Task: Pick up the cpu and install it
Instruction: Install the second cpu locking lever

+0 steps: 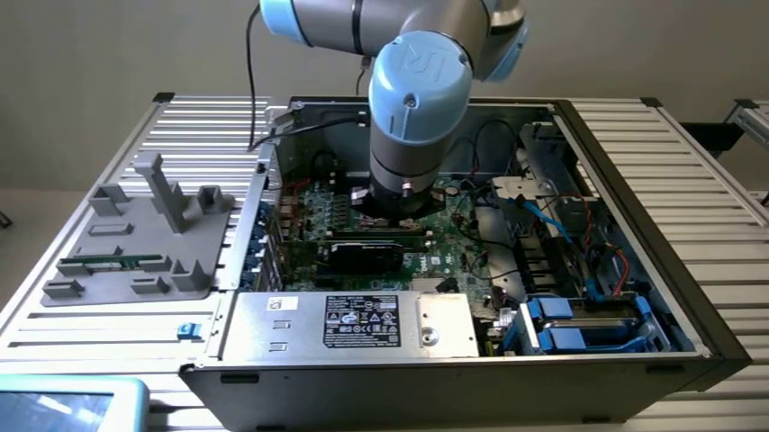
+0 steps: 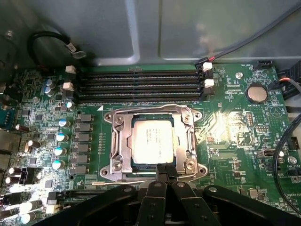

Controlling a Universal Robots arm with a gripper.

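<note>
Green motherboard (image 2: 225, 122), cpu (image 2: 153, 141) seated within socket frame (image 2: 117, 141), closed empty gripper (image 2: 165, 170) at its edge

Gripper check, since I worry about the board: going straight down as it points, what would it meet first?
Probably the silvery-grey square cpu seated in the metal-framed socket; the shut gripper hangs at its edge, though depth is unclear.

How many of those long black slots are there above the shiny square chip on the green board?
4 memory slots, stacked side by side in parallel rows between the metal case wall and the socket frame holding the cpu. All look empty.
</note>
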